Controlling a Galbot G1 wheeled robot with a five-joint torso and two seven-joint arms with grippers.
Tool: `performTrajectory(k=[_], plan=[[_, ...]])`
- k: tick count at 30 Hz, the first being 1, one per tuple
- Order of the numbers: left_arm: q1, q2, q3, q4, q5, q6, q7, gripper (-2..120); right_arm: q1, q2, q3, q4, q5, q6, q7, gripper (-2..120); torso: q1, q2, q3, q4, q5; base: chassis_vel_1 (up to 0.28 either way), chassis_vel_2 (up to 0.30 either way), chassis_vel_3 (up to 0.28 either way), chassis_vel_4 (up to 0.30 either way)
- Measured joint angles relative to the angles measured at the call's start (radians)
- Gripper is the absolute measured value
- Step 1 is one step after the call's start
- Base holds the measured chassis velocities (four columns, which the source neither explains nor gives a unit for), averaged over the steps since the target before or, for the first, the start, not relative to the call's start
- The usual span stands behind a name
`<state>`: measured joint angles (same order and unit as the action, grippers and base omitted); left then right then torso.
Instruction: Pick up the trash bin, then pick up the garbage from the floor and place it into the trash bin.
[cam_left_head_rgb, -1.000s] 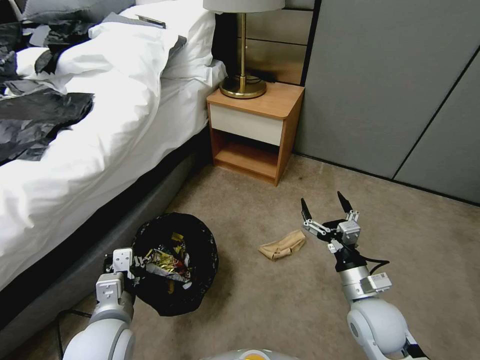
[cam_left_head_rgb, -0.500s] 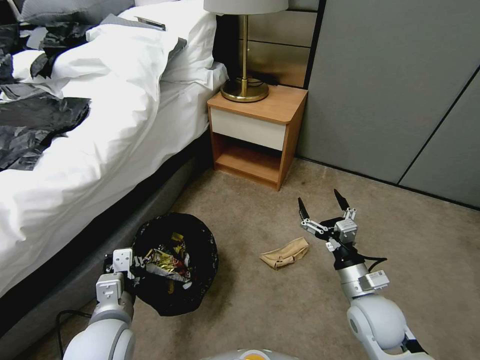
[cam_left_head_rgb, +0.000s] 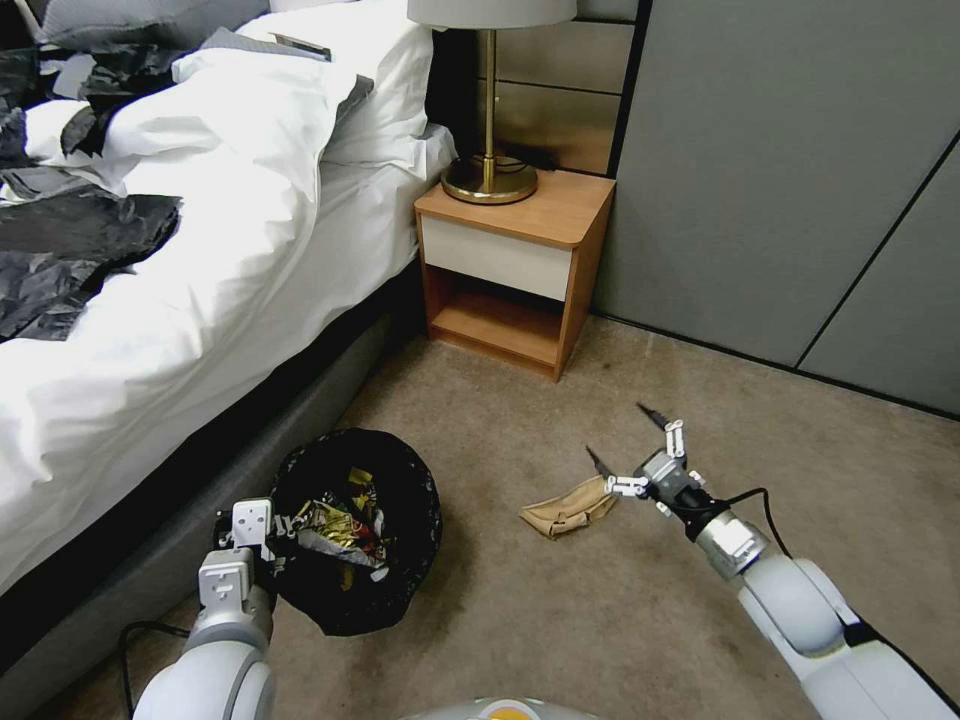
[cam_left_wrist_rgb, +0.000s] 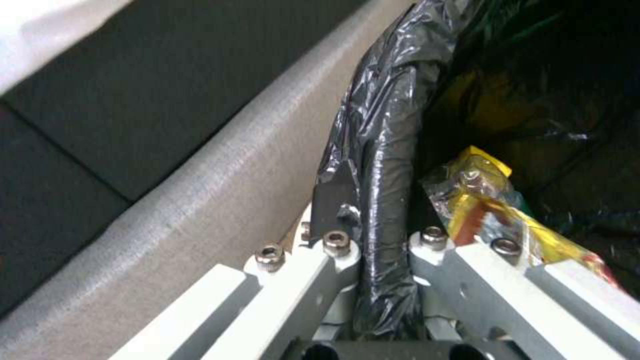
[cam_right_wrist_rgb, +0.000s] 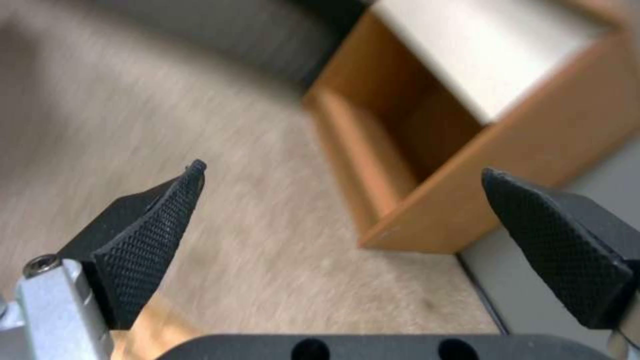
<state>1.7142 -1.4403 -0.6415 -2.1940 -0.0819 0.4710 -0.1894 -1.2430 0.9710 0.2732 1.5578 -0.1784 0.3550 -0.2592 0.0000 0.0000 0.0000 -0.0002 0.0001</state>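
The left gripper is clamped on the rim of the trash bin, fingers pinching the black bag where it folds over the edge (the left wrist view shows the plastic squeezed between the two metal fingers); the bin hangs at about seven o'clock in the head view, close against the grey bed base. Inside it lie crumpled wrappers, yellow, red and silvery; whatever print they carry is too creased to read. The right gripper reaches low over the floor, fingers spread wide apart with nothing between them; its nearer fingertip sits just beside the brown paper bag. That bag lies flat and crumpled on the carpet near the centre, at about three o'clock from the bin. At twelve o'clock from the bag stands a wooden nightstand with a brass lamp on top; in the right wrist view the nightstand's open shelf shows between the black textured pads.
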Motion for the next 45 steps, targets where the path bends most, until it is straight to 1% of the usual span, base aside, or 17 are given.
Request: performTrajectory(k=[2,3,5,6,7,10,11,13,20,23,27,28,36,41,43,44,45], plan=[[0.002,-0.003,0.002,0.001,0.004,-0.001,0.001,1,0.061,0.003,-0.056,-0.084,-0.079,0.021,-0.018,100,0.000,0.000,0.000,0.0004,-0.0001,0.000,0.000,0.000,0.000],[0.002,-0.003,0.002,0.001,0.004,-0.001,0.001,1,0.061,0.003,-0.056,-0.084,-0.079,0.021,-0.018,100,0.000,0.000,0.000,0.0004,-0.0001,0.000,0.000,0.000,0.000],[0.002,-0.004,0.001,0.001,0.005,-0.001,0.001,1,0.102,0.011,-0.102,-0.143,-0.128,0.037,-0.033,100,0.000,0.000,0.000,0.0002,0.0002,0.000,0.000,0.000,0.000],[0.002,-0.004,0.001,0.001,0.005,-0.001,0.001,1,0.102,0.011,-0.102,-0.143,-0.128,0.037,-0.033,100,0.000,0.000,0.000,0.0002,0.0002,0.000,0.000,0.000,0.000],[0.002,-0.005,-0.001,0.001,0.005,-0.001,0.001,1,0.132,0.024,-0.124,-0.185,-0.165,0.055,-0.040,100,0.000,0.000,0.000,0.0002,-0.0001,0.000,0.000,0.000,0.000],[0.002,-0.007,-0.005,0.001,0.005,-0.001,0.000,1,0.184,0.061,-0.146,-0.279,-0.244,0.099,-0.041,100,0.000,0.000,0.000,0.0002,-0.0002,0.000,0.000,0.000,0.000],[0.002,-0.007,-0.005,0.001,0.005,-0.001,0.000,1,0.184,0.061,-0.146,-0.279,-0.244,0.099,-0.041,100,0.000,0.000,0.000,0.0002,-0.0002,0.000,0.000,0.000,0.000],[0.002,-0.010,-0.008,0.005,0.006,-0.001,0.000,1,0.221,0.097,-0.157,-0.369,-0.305,0.128,-0.042,100,0.000,0.000,0.000,0.0004,0.0000,0.000,0.000,0.000,0.000],[-0.009,-0.011,-0.009,0.015,0.006,0.004,-0.001,1,0.252,0.129,-0.166,-0.463,-0.357,0.155,-0.042,100,0.000,0.000,0.000,0.0001,-0.0002,0.000,0.000,0.000,0.000],[-0.014,-0.011,-0.007,0.018,0.007,0.006,-0.002,1,0.259,0.140,-0.165,-0.486,-0.369,0.158,-0.043,100,0.000,0.000,0.000,0.0001,-0.0002,0.000,0.000,0.000,0.000],[-0.017,-0.013,-0.002,0.024,0.009,0.007,-0.002,1,0.277,0.171,-0.161,-0.532,-0.392,0.159,-0.041,100,0.000,0.000,0.000,0.0000,-0.0003,0.000,0.000,0.000,0.000],[-0.017,-0.013,-0.002,0.025,0.009,0.007,-0.002,1,0.288,0.191,-0.159,-0.559,-0.405,0.159,-0.036,100,0.000,0.000,0.000,0.0003,0.0000,0.000,0.000,0.000,0.000],[-0.011,-0.011,-0.011,0.023,0.008,0.007,-0.002,1,0.332,0.252,-0.158,-0.646,-0.417,0.159,-0.020,100,0.000,0.000,0.000,0.0003,0.0000,0.000,0.000,0.000,0.000],[-0.010,-0.013,-0.011,0.022,0.008,0.006,-0.002,1,0.347,0.269,-0.158,-0.683,-0.414,0.159,-0.014,99,0.000,0.000,0.000,0.0002,-0.0003,0.000,0.000,0.000,0.000],[-0.010,-0.014,-0.011,0.022,0.008,0.006,-0.002,1,0.357,0.281,-0.158,-0.716,-0.400,0.162,-0.013,94,0.000,0.000,0.000,0.0002,-0.0002,0.000,0.000,0.000,0.000],[-0.010,-0.015,-0.011,0.022,0.008,0.006,-0.002,1,0.361,0.289,-0.158,-0.736,-0.382,0.163,-0.013,88,0.000,0.000,0.000,0.0002,-0.0002,0.000,0.000,0.000,0.000],[-0.010,-0.015,-0.011,0.022,0.008,0.006,-0.002,1,0.361,0.289,-0.158,-0.736,-0.382,0.163,-0.013,88,0.000,0.000,0.000,0.0002,-0.0002,0.000,0.000,0.000,0.000]])
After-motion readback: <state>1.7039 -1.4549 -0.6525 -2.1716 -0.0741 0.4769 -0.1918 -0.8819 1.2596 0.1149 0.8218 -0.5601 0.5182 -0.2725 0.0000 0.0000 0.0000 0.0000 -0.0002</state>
